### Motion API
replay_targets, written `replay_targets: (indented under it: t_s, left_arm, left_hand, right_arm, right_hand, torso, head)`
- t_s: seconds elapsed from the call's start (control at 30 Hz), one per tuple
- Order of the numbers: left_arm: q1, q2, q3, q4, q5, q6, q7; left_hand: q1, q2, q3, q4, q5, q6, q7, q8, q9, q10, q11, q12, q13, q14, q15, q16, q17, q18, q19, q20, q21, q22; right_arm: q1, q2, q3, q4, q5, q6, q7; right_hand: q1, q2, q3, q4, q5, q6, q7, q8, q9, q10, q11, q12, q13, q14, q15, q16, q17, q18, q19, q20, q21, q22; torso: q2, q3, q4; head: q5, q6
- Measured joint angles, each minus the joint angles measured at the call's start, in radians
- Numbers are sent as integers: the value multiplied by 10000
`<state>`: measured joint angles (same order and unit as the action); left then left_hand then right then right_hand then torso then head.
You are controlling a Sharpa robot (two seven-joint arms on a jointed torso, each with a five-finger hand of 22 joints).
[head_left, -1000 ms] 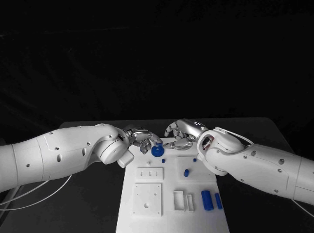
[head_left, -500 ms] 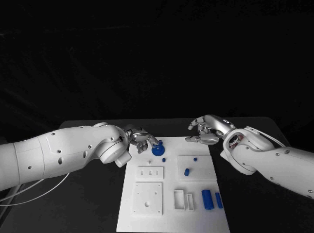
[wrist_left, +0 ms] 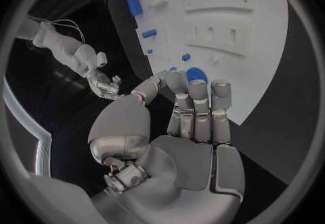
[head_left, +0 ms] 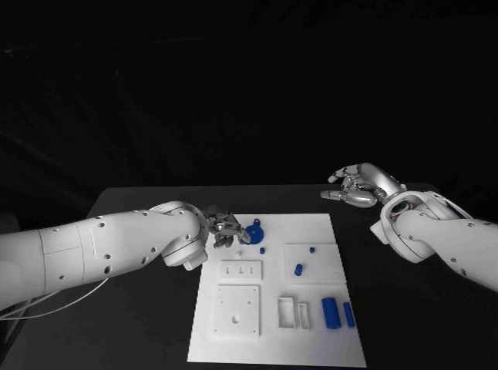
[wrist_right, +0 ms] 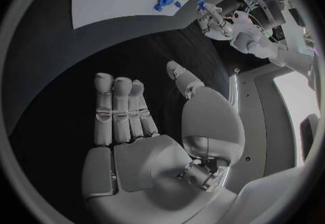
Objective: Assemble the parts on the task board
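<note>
The white task board lies in the middle of the black table. A round blue part sits near its far left corner, and the right wrist view shows it lying flat. My left hand is at that part's left side, its fingers bent and close together with blue showing just past their tips. Whether it holds anything I cannot tell. My right hand hovers beyond the board's far right corner, its fingers spread and holding nothing.
Two blue cylinders lie side by side near the board's right front. A short blue peg and a smaller one stand mid-board. White raised blocks take up the board's left side. Dark table surrounds the board.
My right hand has left the round blue part and drawn back to the far right, off the board. My left hand stays beside the part.
</note>
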<state>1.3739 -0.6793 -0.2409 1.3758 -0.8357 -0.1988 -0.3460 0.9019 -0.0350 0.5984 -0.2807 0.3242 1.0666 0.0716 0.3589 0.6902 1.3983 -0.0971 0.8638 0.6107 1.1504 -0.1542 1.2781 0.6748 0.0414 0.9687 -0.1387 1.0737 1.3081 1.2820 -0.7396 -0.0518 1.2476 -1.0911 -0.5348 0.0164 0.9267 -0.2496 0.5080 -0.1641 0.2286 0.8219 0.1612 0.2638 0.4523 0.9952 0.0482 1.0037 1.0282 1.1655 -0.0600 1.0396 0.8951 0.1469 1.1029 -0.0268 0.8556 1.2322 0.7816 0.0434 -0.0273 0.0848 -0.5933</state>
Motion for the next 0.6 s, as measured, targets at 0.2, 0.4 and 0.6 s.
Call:
replay_targets:
  t_s: [0.2,0.4,0.6]
  left_arm:
    - [-228,142,0,-21,-586,-4,-311]
    - [-419,236,2,-63,-833,-5,-602]
    - [-583,245,4,-115,-955,-19,-833]
  left_hand:
    - [34,-46,-10,-5,157,127,-127,-301,5,215,-215,1101,571,176,-176,863,381,280,611,-259,680,-1]
    - [35,-46,10,9,587,154,-153,-409,203,233,-232,1567,1053,419,-81,1309,580,378,1103,-492,1114,-1]
    - [35,-46,10,9,590,163,-162,-503,335,176,-176,1655,1211,485,-82,1469,715,335,1308,-630,1266,-2]
  right_arm:
    - [18,20,43,-251,405,-98,158]
    - [45,33,52,-392,687,-126,240]
    - [64,37,54,-417,850,-133,277]
  right_hand:
    - [0,0,-28,28,0,-14,13,0,-1,0,0,-21,-213,-15,14,-86,-32,27,-32,32,-125,-70]
    - [0,0,-28,28,0,-14,12,0,-1,1,0,-21,-256,-15,15,-115,-42,98,9,73,-134,-70]
    - [0,0,-57,56,0,-15,11,0,-2,1,0,-21,-284,-15,16,-115,-41,149,9,73,-134,-80]
  torso:
    - [-9,13,6]
    - [-13,15,18]
    - [-15,24,18]
  head:
    - [25,-84]
    - [26,-231]
    - [0,-325]
